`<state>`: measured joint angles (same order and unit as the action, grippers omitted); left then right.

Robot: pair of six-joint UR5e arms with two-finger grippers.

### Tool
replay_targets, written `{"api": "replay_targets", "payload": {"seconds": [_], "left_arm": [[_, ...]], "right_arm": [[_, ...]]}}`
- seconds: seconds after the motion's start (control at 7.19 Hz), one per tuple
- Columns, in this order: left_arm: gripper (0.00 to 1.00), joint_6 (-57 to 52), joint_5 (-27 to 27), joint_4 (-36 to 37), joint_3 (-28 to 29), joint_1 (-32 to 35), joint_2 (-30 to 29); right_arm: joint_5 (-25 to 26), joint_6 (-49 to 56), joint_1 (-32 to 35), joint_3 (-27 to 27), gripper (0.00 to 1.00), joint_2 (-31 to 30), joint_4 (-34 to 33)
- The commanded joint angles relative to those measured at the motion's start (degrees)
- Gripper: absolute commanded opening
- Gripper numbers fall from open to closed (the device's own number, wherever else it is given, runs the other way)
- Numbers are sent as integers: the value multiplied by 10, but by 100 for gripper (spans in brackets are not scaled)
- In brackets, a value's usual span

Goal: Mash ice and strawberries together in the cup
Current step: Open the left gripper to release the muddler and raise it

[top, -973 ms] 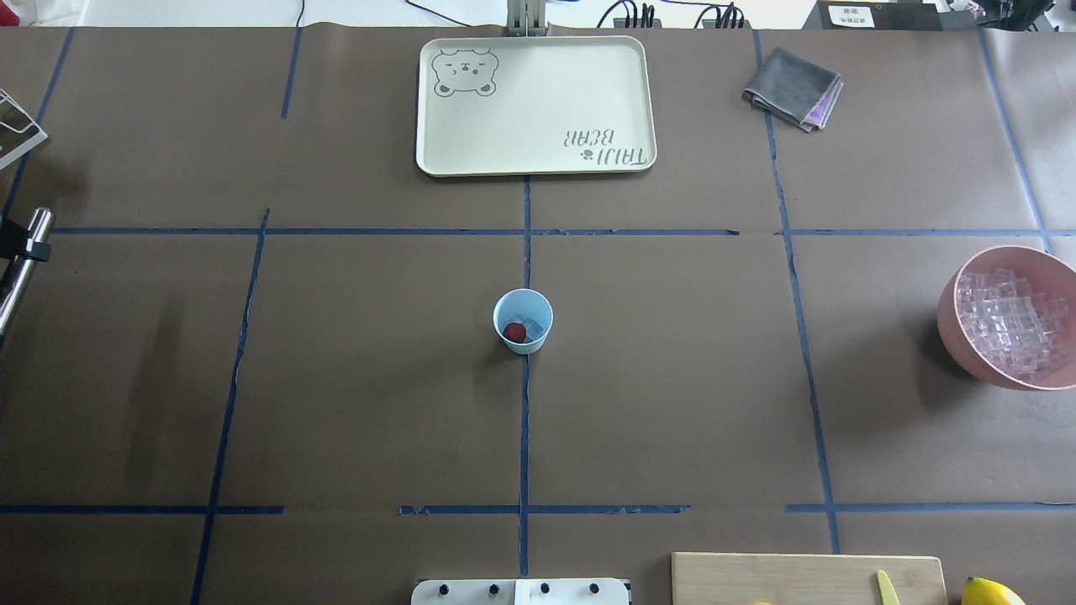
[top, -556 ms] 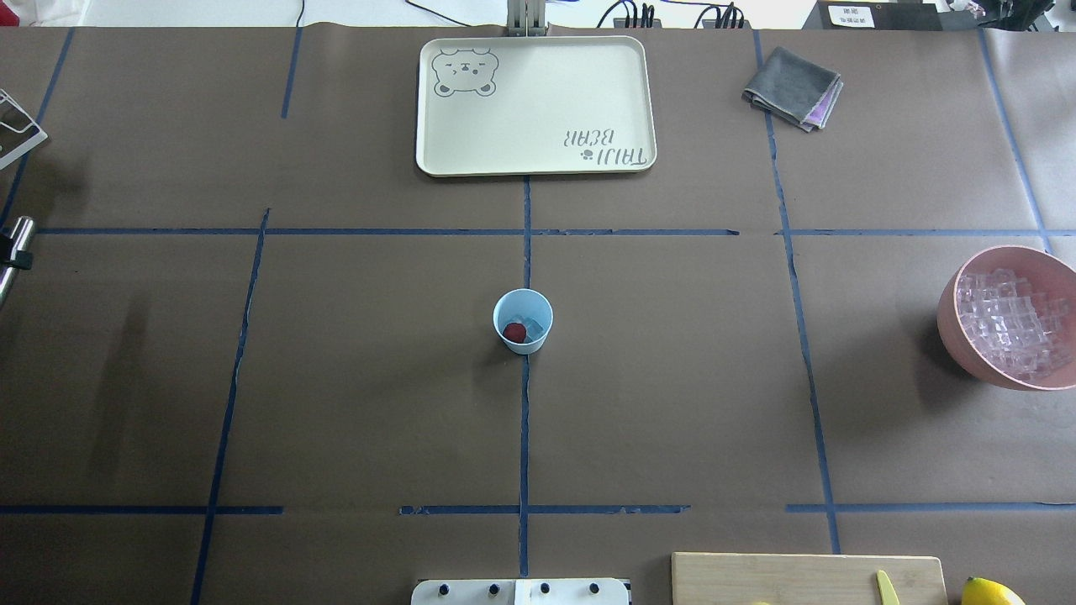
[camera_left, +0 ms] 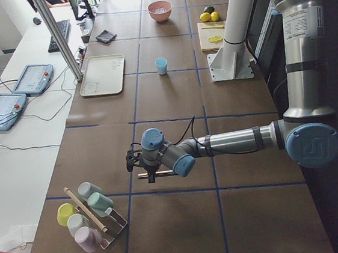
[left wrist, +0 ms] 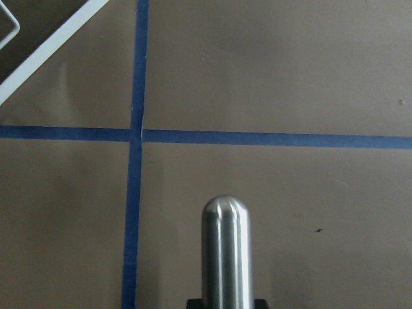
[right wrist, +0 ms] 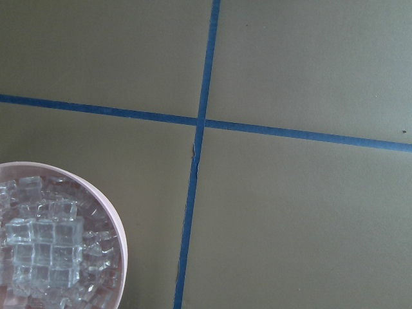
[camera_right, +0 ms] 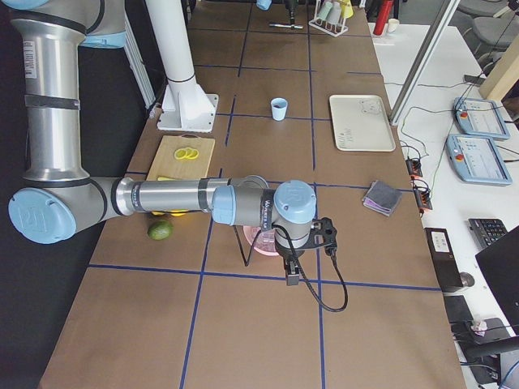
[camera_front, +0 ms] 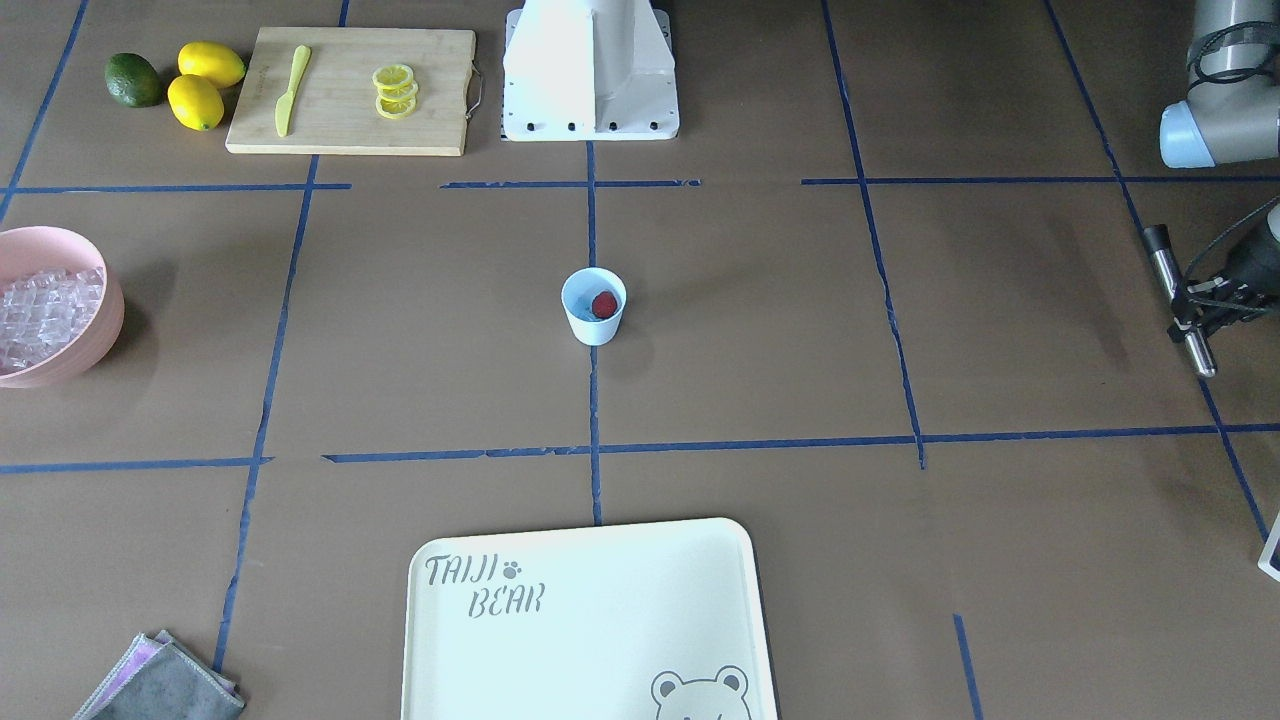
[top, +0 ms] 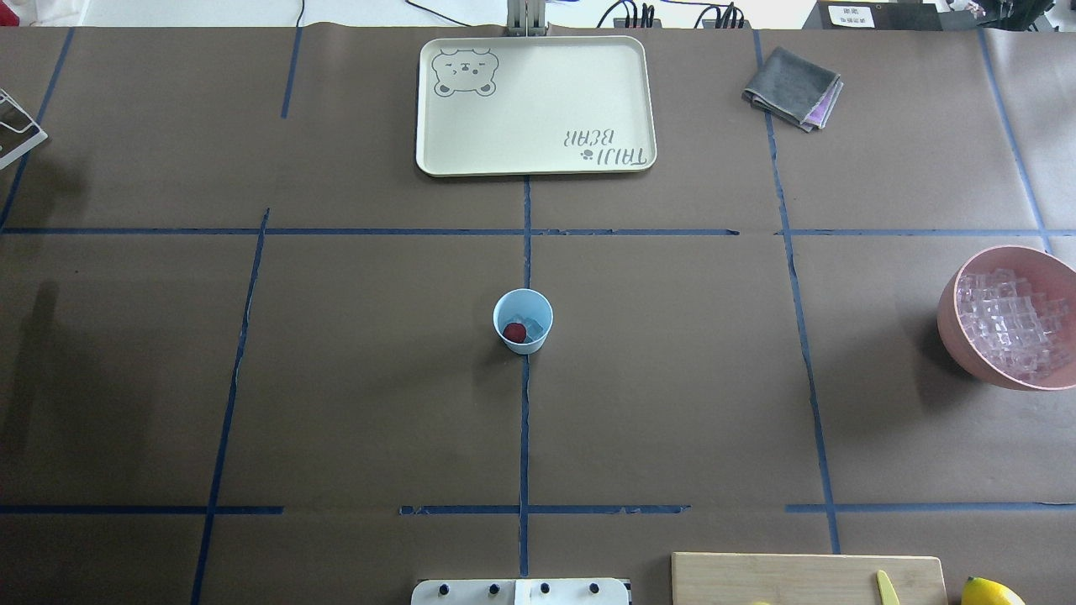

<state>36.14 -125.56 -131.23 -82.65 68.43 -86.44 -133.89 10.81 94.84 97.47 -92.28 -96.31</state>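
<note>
gone from the overhead view is the rod point(camera_front: 1163, 260), which a second ago poked in at the table's point(top: 672, 378) left edge; the left arm has drawn it out past that edge. a wire rack point(top: 17, 126) sits on the far part of the same edge. the left gripper point(camera_front: 1192, 308) has its jaws clamped on the rod, nearer one end, and the wrist view shows the rod's rounded tip over a crossing of blue tape. mid-table the cup point(top: 531, 347) stands upright on the centre tape line, well apart from both arms. the strawberry point(top: 514, 332) lies inside it on the left, against the ice point(top: 531, 326). a tray point(top: 538, 101) lies at the far edge, with a folded cloth point(top: 793, 86) to its right. a board point(top: 799, 578) lies at the near edge. a pink bowl point(top: 954, 336) heaped with cubes point(top: 1013, 323) sits at the right edge. the right gripper point(camera_right: 290, 274) hangs above the bowl, and i cannot tell how far its jaws are apart.
</note>
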Motion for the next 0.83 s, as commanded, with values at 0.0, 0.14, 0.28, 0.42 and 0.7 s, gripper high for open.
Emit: {"api": "replay_targets", "payload": {"seconds": [0.0,0.14,0.28,0.42,0.7], "left_arm": [[0,-10,3,-1,6,-8,-1],[0,-12,3,-2,6,-17,-1],[0,-11,3,-2,6,-29,-1],[1,-11,3,-2,6,-33,-1],[86,-12,3,-3,13,-34,0]], "right_arm": [[0,0,0,0,99,1,1],[0,0,0,0,99,1,1],[0,0,0,0,99,1,1],[0,0,0,0,99,1,2],[0,0,0,0,99,1,2]]}}
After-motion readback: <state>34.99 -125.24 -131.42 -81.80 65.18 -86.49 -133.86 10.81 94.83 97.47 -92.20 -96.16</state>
